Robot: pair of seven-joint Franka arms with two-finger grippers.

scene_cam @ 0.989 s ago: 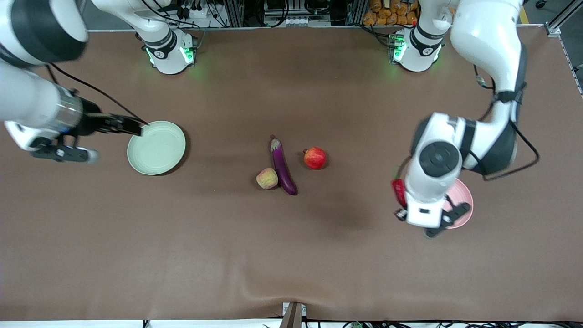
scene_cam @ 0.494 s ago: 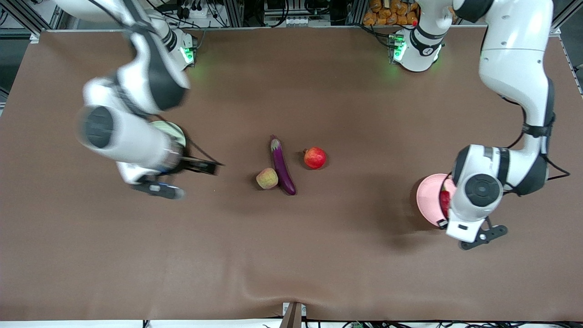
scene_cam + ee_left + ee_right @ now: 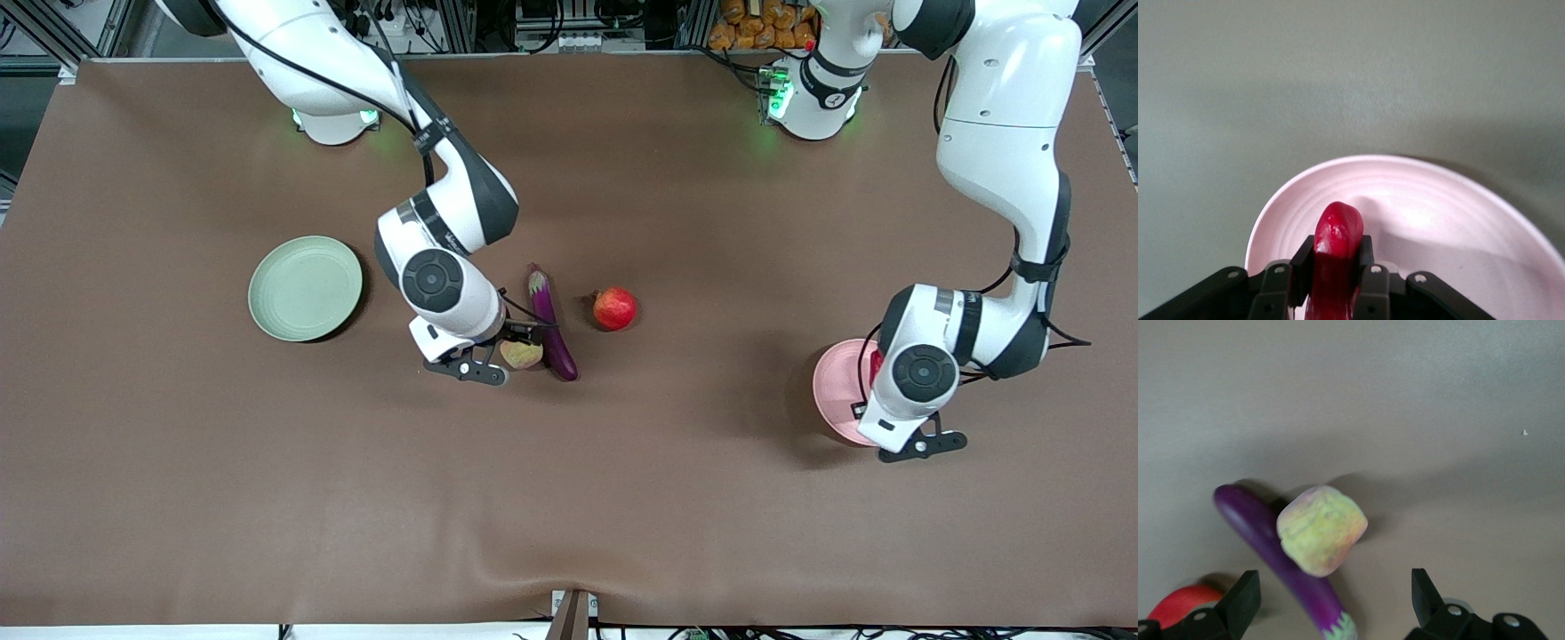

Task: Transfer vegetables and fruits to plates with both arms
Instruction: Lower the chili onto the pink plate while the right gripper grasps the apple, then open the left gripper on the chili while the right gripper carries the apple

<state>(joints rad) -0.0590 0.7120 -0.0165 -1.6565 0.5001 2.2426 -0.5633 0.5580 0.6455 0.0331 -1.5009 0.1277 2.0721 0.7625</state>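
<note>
Hanging over the pale pink plate (image 3: 834,391) at the left arm's end of the table, the left gripper (image 3: 1335,277) is clamping the red chili pepper (image 3: 1335,248) between its fingers, the pepper's tip poking out above the plate's ridged floor. Taking the long purple eggplant (image 3: 553,324) at mid-table as the landmark: the right gripper (image 3: 1331,603) is hovering over the yellowish-pink peach (image 3: 522,352), which is sitting right against the eggplant on the side toward the right arm's end, while the red apple (image 3: 614,308) is lying near the eggplant on the side toward the left arm's end, apart from it. The right jaws are standing wide open and empty, straddling the peach from above. The pale green plate (image 3: 305,287) is waiting empty, well away from the eggplant toward the right arm's end. Risks from here, as I judge them: the pepper is being held close to the pink plate's rim, so letting go there could tip it off onto the brown table (image 3: 569,498); and with the peach against the eggplant, a descending finger could land on the eggplant or nudge the round fruit so it rolls out of the closing jaws. As for brands, labels or writing, none is readable anywhere.
</note>
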